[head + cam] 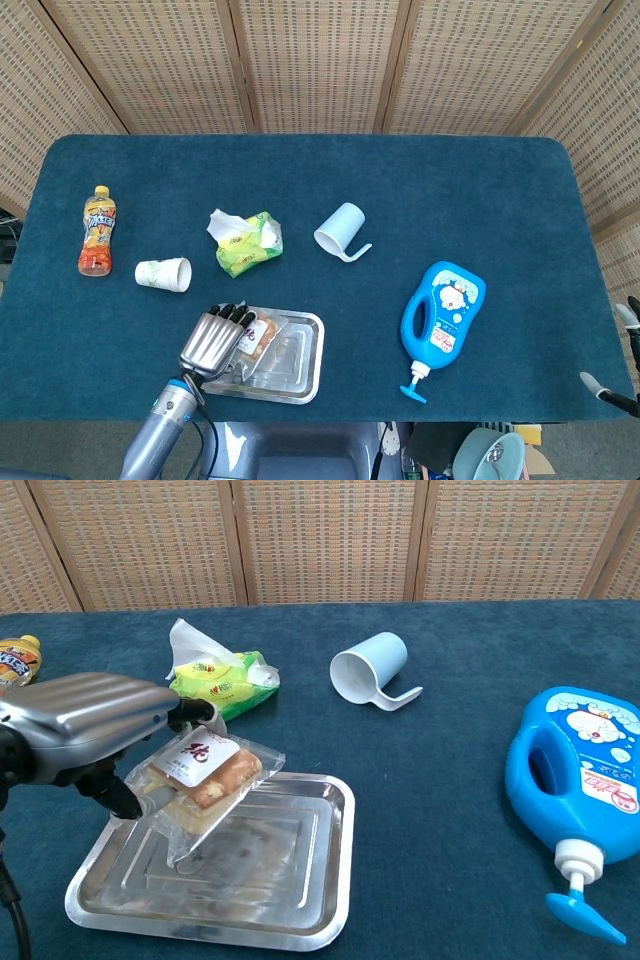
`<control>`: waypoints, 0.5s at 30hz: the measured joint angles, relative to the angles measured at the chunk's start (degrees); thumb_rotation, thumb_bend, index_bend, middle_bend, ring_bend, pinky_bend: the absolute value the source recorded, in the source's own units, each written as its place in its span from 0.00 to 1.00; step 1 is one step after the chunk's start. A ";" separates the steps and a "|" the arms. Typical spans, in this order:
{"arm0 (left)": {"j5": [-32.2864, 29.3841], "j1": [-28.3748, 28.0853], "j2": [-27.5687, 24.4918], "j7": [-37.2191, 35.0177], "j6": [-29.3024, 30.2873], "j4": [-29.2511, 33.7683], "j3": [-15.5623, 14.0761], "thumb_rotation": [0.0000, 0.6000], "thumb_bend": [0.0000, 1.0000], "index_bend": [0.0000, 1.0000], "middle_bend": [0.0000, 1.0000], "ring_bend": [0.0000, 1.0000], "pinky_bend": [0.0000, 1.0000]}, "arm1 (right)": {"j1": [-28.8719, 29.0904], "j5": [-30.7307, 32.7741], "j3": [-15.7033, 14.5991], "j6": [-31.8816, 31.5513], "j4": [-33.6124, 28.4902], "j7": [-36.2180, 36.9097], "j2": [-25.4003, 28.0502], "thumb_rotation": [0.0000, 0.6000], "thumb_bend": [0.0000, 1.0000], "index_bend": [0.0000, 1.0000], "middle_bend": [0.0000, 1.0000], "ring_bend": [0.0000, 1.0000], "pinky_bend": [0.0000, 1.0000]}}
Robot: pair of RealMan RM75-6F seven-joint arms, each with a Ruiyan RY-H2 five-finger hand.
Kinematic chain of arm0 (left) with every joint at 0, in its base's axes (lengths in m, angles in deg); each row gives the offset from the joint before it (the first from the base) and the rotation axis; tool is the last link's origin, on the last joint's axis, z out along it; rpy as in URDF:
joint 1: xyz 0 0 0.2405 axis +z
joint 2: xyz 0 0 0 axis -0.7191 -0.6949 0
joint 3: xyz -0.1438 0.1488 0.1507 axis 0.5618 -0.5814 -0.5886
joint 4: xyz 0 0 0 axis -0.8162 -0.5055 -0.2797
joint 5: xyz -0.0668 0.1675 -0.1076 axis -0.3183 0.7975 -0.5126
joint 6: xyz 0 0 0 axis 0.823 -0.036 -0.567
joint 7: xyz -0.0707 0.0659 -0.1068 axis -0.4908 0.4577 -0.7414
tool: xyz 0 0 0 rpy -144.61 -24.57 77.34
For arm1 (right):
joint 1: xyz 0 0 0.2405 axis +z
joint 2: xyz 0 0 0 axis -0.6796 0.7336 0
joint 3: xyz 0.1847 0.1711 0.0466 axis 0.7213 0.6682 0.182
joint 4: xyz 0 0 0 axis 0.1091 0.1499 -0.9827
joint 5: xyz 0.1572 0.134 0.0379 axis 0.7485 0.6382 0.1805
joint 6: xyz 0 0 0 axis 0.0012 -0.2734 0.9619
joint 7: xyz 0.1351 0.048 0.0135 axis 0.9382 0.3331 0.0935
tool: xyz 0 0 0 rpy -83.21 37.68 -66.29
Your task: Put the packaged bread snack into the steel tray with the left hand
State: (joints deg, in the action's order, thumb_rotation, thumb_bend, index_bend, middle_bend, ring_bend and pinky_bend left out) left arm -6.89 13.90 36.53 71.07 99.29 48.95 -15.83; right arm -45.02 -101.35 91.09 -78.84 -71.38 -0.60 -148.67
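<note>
My left hand [211, 339] [85, 725] holds the packaged bread snack [256, 338] [207, 777], a clear wrapper with brown bread and a white label, tilted above the left part of the steel tray [306, 372] [300, 900]. The snack's lower end hangs close over the tray floor. At the head view's bottom right edge only the tips of my right hand [618, 374] show, too little to tell how it is held.
Behind the tray lie a green tissue pack [245, 241] [217, 689], a tipped paper cup [163, 273] and a tipped pale blue mug [340, 231] [368, 669]. An orange drink bottle [97, 230] lies far left. A blue pump bottle [441, 318] [577, 776] lies right.
</note>
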 measured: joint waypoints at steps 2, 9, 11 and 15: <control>-0.60 -0.62 0.89 0.33 -0.13 -0.77 -0.11 1.00 0.50 0.43 0.30 0.23 0.26 | -0.08 0.10 0.02 -0.02 0.25 0.29 -0.10 1.00 0.08 0.00 0.00 0.00 0.00; -0.39 -1.20 1.96 0.04 0.91 -0.10 -2.62 1.00 0.27 0.23 0.09 0.07 0.14 | 0.09 0.05 0.38 -0.07 0.09 0.49 -0.12 1.00 0.08 0.00 0.00 0.00 0.00; 0.04 -1.24 1.68 -0.49 1.16 0.39 -3.37 1.00 0.19 0.13 0.02 0.01 0.07 | 0.13 -0.27 0.34 -0.25 -0.22 0.16 -0.05 1.00 0.08 0.00 0.00 0.00 0.00; 0.84 -1.23 0.88 -1.22 1.89 1.25 -4.07 1.00 0.11 0.01 0.00 0.00 0.00 | 0.03 -0.55 0.25 -0.52 -0.86 -0.68 0.04 1.00 0.08 0.00 0.00 0.00 0.00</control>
State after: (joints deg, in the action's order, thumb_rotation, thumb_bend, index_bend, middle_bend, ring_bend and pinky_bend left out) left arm -6.04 12.66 37.41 69.85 101.18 50.20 -19.89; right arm -44.98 -101.90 91.35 -79.36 -72.24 -1.28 -148.63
